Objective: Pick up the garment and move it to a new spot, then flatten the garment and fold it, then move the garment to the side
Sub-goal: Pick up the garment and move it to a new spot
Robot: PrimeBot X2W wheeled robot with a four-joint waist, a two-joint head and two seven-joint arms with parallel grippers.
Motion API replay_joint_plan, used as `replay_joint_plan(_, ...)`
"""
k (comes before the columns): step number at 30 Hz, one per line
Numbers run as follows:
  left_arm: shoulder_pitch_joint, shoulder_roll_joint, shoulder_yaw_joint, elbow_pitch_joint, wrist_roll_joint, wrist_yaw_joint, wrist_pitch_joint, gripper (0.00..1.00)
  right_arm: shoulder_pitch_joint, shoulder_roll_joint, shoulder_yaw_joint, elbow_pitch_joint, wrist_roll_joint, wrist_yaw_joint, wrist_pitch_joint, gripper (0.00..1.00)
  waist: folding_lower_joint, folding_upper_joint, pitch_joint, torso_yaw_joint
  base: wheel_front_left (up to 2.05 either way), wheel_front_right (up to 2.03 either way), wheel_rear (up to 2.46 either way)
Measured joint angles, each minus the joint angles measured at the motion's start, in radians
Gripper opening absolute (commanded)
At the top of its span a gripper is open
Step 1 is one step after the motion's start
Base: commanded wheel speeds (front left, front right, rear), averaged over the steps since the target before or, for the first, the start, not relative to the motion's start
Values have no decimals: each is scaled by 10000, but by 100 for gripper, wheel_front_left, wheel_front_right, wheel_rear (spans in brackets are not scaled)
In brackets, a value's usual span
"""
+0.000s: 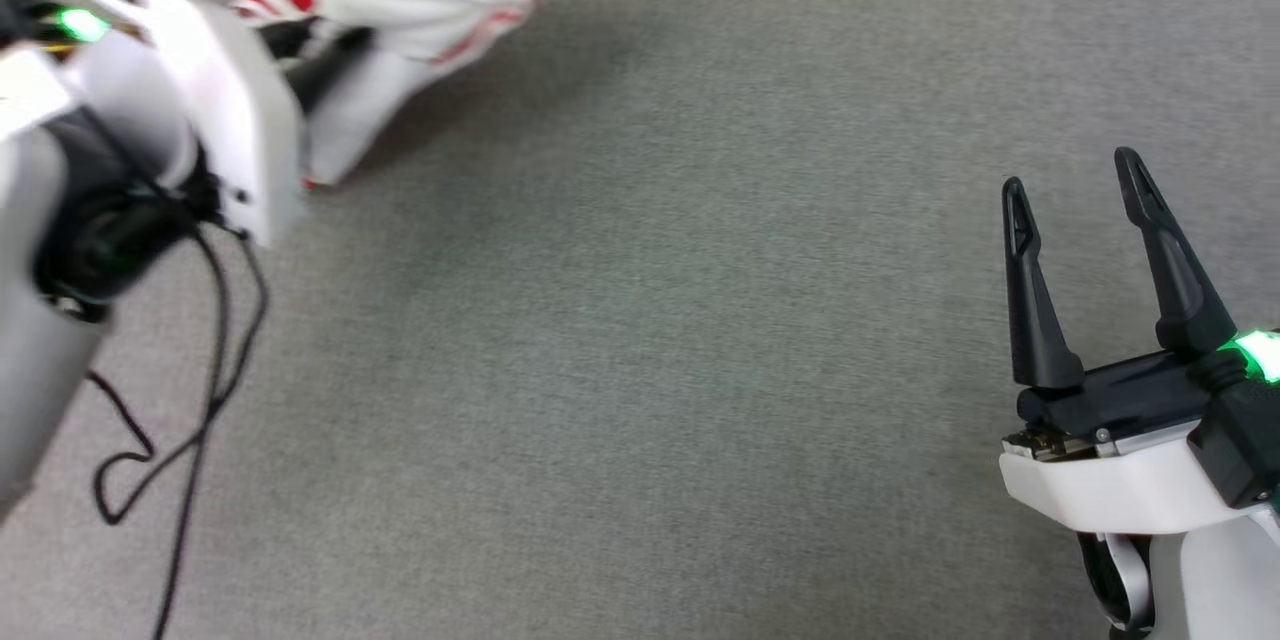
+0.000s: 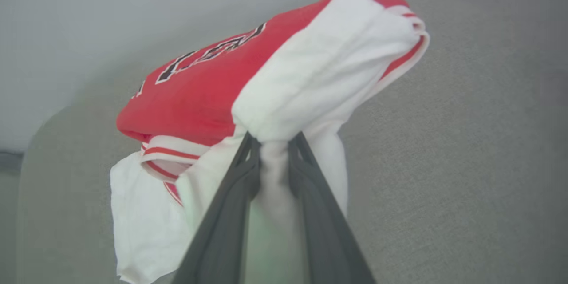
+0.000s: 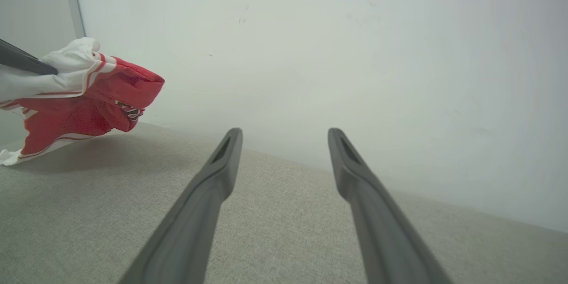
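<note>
- L gripper (image 2: 270,142) is pinching a bunched wad of white cloth of the garment (image 2: 199,93) btwn its two fingers. Jaws are nearly together w/ only the wad separating them; the narrow gap is prob b/c thin fabric squashes down.
- Garment is held up off the bench at the upper left in head view, crumpled. Red body w/ black lettering is bulging out past the gripper, and white sleeve parts are draping down either side of the fingers.
- Right wrist view is showing most of it raised off the bench w/ a shadow under it. Lowest white edge is either touching the surface or just above it; can't tell which.
- Being held by one bunch, the rest is hanging loose. Prob fine for carrying to a new spot, but it'll likely be landing crumpled, so flattening comes after.
- R gripper (image 1: 1070,170) is standing wide open, holding nothing, hovering over bare bench at lower right, well apart from the garment. My read: it's parked out of the way until the spreading step.
- Black cable (image 1: 210,320) is dangling from the L arm and could be snagging cloth if the arm sweeps low.
- Step in hand, by my read: pick-up/move, early in the task. Fold and side move not yet done.
</note>
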Motion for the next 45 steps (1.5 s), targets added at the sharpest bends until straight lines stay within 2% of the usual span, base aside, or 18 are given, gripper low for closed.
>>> replay_joint_plan(5,-347,-610,-1118,-909,217,0,230,0,21,12,8,13,441,0,0,100,0,0,-168,-567,0,0,0)
replay_joint_plan(9,-605,-1425,-2291,-1122,153,0,395,0,-13,12,-56,12,715,0,0,100,1,0,-192,-1145,0,0,0)
replay_joint_plan(18,-1851,-2940,-4832,-430,0,0,-111,0,-100,12,-215,-17,1177,0,0,100,1,0,53,-2390,0,0,0)
replay_joint_plan(23,-2159,-3808,-5985,293,-303,0,-782,0,-153,12,-244,-31,1304,0,0,100,1,0,327,-2735,0,0,0)
replay_joint_plan(28,-2058,-4381,-6627,1099,-451,0,-1149,0,-244,13,-242,-59,1333,0,0,100,2,0,553,-2891,0,0,0)
replay_joint_plan(32,-1379,-4817,-6767,1434,-389,2,-913,0,-269,13,-282,-63,1337,0,0,100,2,0,670,-2929,0,0,0)
replay_joint_plan(35,-876,-5062,-6761,1436,77,10,-612,0,-272,13,-293,-29,1333,0,0,100,2,0,687,-2901,0,0,0)
replay_joint_plan(36,-796,-5124,-6757,1452,194,10,-608,53,-273,13,-293,-4,1329,0,0,100,1,0,668,-2880,0,0,0)
replay_joint_plan(37,-752,-5156,-6757,1486,305,10,-706,100,-273,13,-290,27,1319,0,0,100,1,0,636,-2857,0,0,0)
replay_joint_plan(40,-756,-5233,-6799,1726,696,-4,-1609,100,-261,13,-290,107,1294,0,0,100,2,0,473,-2784,0,0,0)
replay_joint_plan(43,-865,-5409,-6598,2261,1158,19,-3499,100,-144,15,-330,198,1210,0,0,100,2,0,210,-2692,0,0,0)
replay_joint_plan(45,-928,-5547,-6288,2617,1446,215,-4614,100,1,15,-378,267,1187,0,0,100,2,0,-4,-2614,0,0,0)
